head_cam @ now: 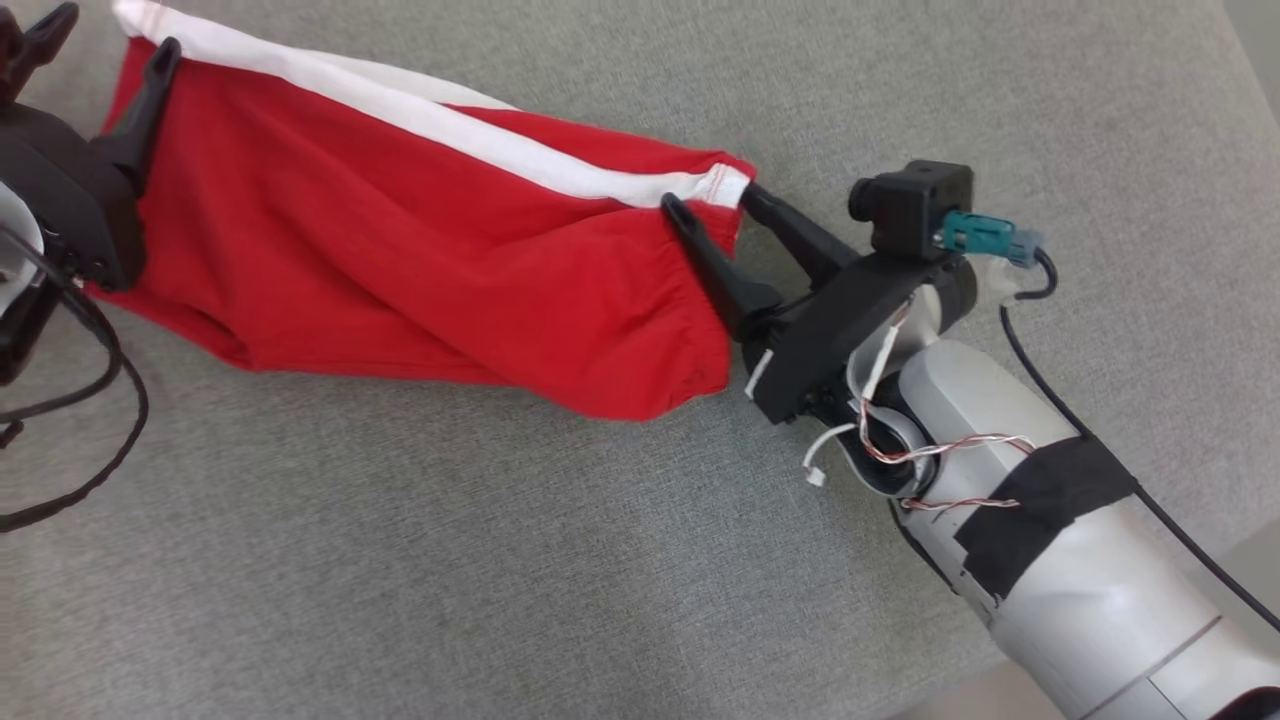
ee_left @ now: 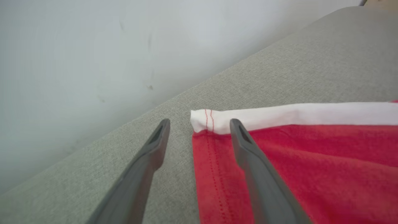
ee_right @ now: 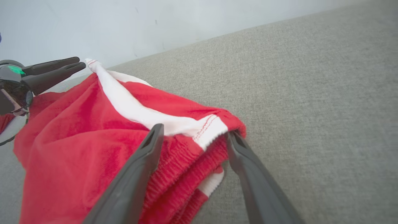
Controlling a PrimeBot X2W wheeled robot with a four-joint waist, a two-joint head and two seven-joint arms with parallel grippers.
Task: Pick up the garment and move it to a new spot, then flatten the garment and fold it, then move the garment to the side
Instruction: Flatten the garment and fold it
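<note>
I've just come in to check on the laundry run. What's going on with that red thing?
The robot is handling a red garment with a white stripe, which lies stretched out on the grey upholstered surface. The left gripper is at one end and the right gripper is at the elasticated end. Both have their fingers spread apart, so neither is clamped on the cloth. The garment looks rumpled rather than flat, with no neat fold yet.
</note>
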